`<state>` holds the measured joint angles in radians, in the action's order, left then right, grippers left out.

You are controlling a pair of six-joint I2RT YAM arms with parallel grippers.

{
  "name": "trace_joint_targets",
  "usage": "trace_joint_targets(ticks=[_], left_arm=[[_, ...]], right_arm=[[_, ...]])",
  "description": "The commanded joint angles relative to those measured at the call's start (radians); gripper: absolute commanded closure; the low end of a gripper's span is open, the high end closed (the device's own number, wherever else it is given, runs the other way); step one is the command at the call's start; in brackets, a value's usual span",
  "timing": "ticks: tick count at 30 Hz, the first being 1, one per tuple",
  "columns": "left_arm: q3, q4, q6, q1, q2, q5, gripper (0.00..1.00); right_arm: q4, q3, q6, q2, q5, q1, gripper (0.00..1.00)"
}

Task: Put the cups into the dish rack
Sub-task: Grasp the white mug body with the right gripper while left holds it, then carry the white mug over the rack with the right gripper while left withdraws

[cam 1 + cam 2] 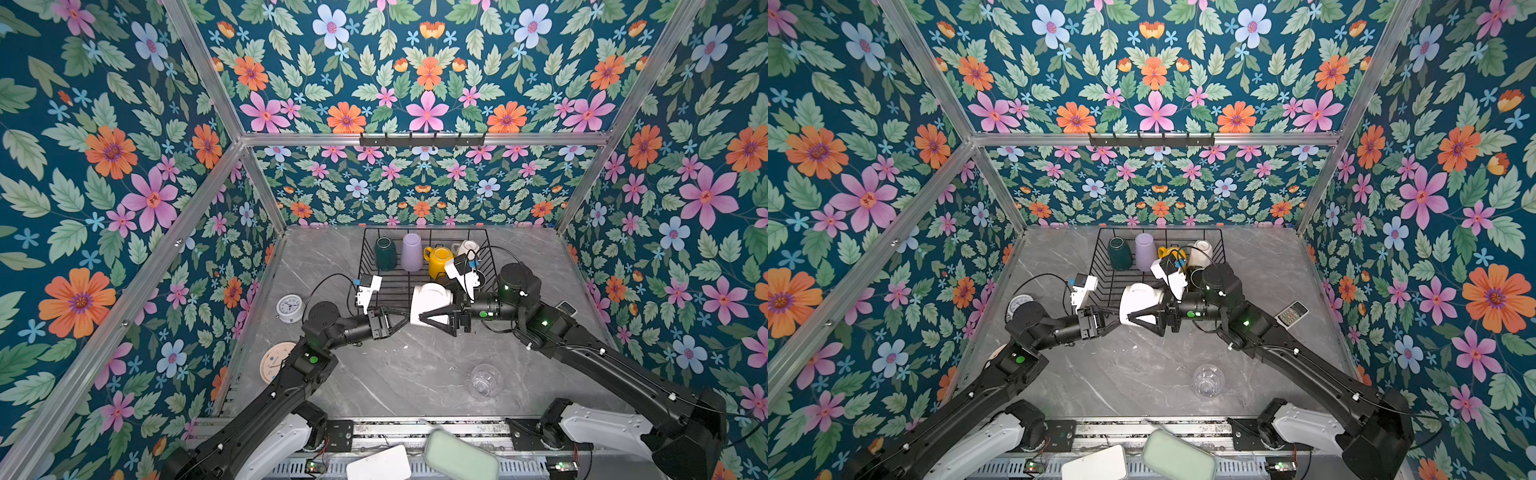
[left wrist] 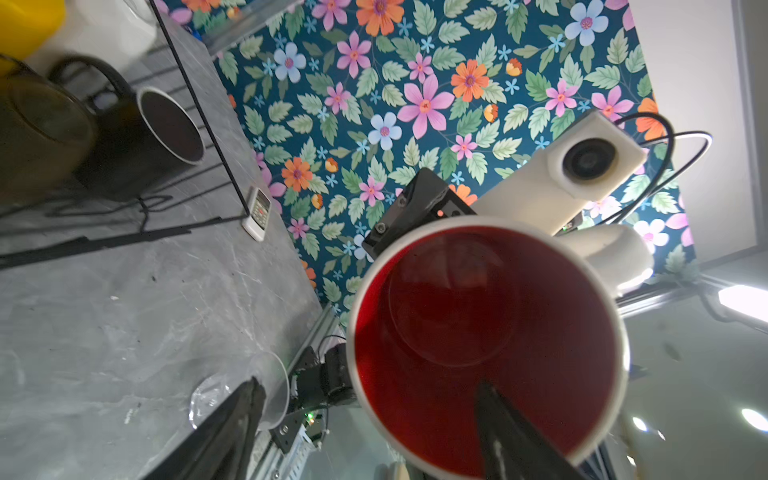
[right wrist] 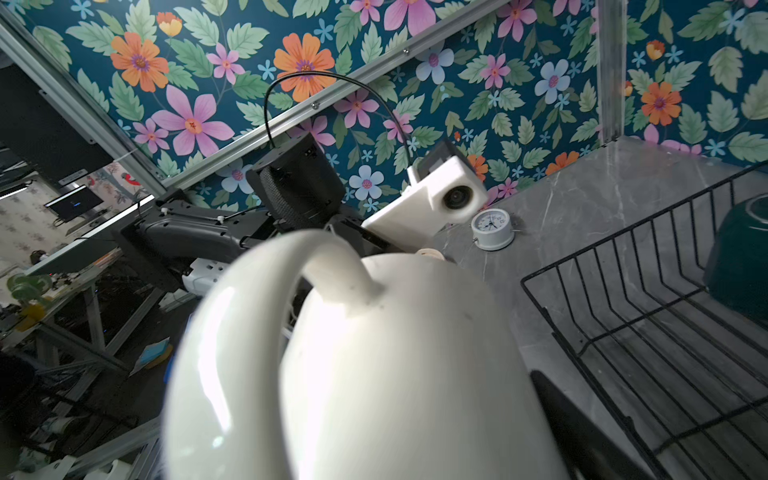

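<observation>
A white mug with a red inside (image 1: 430, 301) hangs on its side just in front of the dish rack (image 1: 365, 266). My right gripper (image 1: 426, 318) is shut on its body; a finger (image 3: 557, 399) lies along the mug wall (image 3: 395, 374). My left gripper (image 1: 405, 318) is open at the mug's mouth (image 2: 478, 332), one finger inside the rim and one well outside it. The rack holds a dark green glass (image 1: 385, 253), a lilac tumbler (image 1: 411, 251), a yellow mug (image 1: 438, 259), a white mug (image 1: 467, 249) and a black mug (image 2: 137, 137). A clear glass (image 1: 484, 380) stands on the table.
A white clock (image 1: 289, 308) and a peach clock (image 1: 274, 361) lie on the table's left side, beside my left arm. A remote (image 1: 1292, 313) lies to the right of the rack. A green pad (image 1: 459, 457) and a white one sit at the front rail.
</observation>
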<state>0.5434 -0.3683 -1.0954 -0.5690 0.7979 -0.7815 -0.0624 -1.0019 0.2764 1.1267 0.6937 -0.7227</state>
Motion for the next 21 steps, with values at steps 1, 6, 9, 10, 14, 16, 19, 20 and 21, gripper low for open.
trace_joint_targets(ticks=[1, 6, 9, 10, 14, 16, 19, 20, 21], left_arm=[[0.093, 0.392, 0.24, 0.009, -0.055, 0.232, 0.11], [0.238, 0.781, 0.443, 0.011, -0.193, 0.687, 0.05], [0.28, 0.894, 0.508, 0.01, -0.281, 0.893, 0.01], [0.289, 0.914, 0.524, 0.01, -0.309, 0.932, 0.0], [0.293, 0.953, 0.557, 0.009, -0.402, 1.019, 0.0], [0.287, 0.972, 0.553, 0.009, -0.435, 1.045, 0.0], [0.266, 0.997, 0.535, 0.009, -0.481, 1.066, 0.0], [0.261, 1.006, 0.529, 0.009, -0.495, 1.072, 0.0], [0.257, 1.015, 0.523, 0.009, -0.508, 1.076, 0.0]], right_arm=[[0.111, -0.073, -0.023, 0.002, -0.101, 0.0, 1.0], [0.364, -0.263, -0.028, 0.082, -0.266, -0.001, 1.0], [0.503, -0.386, -0.044, 0.173, -0.352, -0.001, 1.0], [0.53, -0.421, -0.041, 0.202, -0.371, -0.001, 1.0], [0.604, -0.541, -0.029, 0.318, -0.432, 0.0, 1.0], [0.649, -0.605, -0.032, 0.38, -0.467, -0.001, 1.0], [0.685, -0.676, -0.051, 0.466, -0.534, 0.0, 1.0], [0.701, -0.703, -0.061, 0.495, -0.557, 0.0, 1.0], [0.723, -0.736, -0.071, 0.521, -0.576, 0.0, 1.0]])
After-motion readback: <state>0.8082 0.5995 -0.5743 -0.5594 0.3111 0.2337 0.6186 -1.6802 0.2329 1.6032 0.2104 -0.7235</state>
